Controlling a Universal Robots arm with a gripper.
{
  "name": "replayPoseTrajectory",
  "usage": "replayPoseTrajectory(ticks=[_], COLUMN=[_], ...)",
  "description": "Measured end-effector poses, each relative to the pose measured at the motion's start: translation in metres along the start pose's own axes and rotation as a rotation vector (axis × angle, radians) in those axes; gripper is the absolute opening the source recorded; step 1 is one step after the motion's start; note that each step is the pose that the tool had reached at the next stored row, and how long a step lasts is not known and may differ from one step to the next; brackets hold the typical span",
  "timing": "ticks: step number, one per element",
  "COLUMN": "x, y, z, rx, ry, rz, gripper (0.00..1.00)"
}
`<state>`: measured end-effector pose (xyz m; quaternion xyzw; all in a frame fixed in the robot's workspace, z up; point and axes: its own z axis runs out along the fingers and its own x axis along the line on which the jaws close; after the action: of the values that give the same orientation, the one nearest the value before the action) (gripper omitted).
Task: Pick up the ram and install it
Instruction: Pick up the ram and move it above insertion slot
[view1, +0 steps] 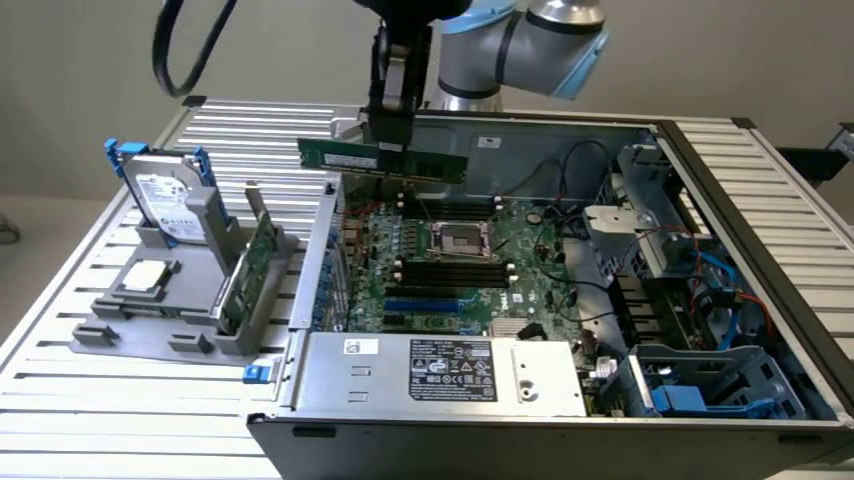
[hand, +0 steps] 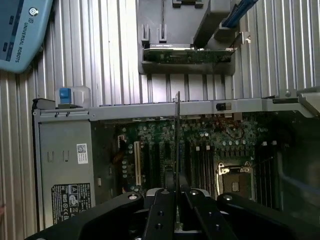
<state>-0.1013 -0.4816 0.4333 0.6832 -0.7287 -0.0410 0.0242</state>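
Gripper (hand: 176, 192) fingers (hand: 161, 210) tight on the ram's (view1: 441, 167) top edge; lower edge clear above the motherboard (view1: 534, 262)

Hidden inside black gripper (hand: 176, 192): the middle of slim dark green ram stick (hand: 177, 140) over green motherboard (hand: 210, 145). Unreadable: print on black label (view1: 454, 370) beside motherboard.

The slim dark green ram stick (view1: 441, 168), clamped in the black fingers (hand: 161, 212), is hung in open air above the green motherboard (view1: 534, 262). Downward passage is hemmed by the grey case wall (view1: 318, 260), the silver power supply box (view1: 387, 375) and black cables (view1: 583, 300).
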Motion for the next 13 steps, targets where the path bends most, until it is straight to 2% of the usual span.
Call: replayPoseTrajectory(ticks=[8,13], x=[-0.003,-0.008], y=[-0.0357,-0.0422], z=[-0.0033,-0.0022], rx=[-0.0007,-0.0009], ry=[-0.0056,-0.0051], rz=[-0.001,-0.007], gripper=[0.14,0.14])
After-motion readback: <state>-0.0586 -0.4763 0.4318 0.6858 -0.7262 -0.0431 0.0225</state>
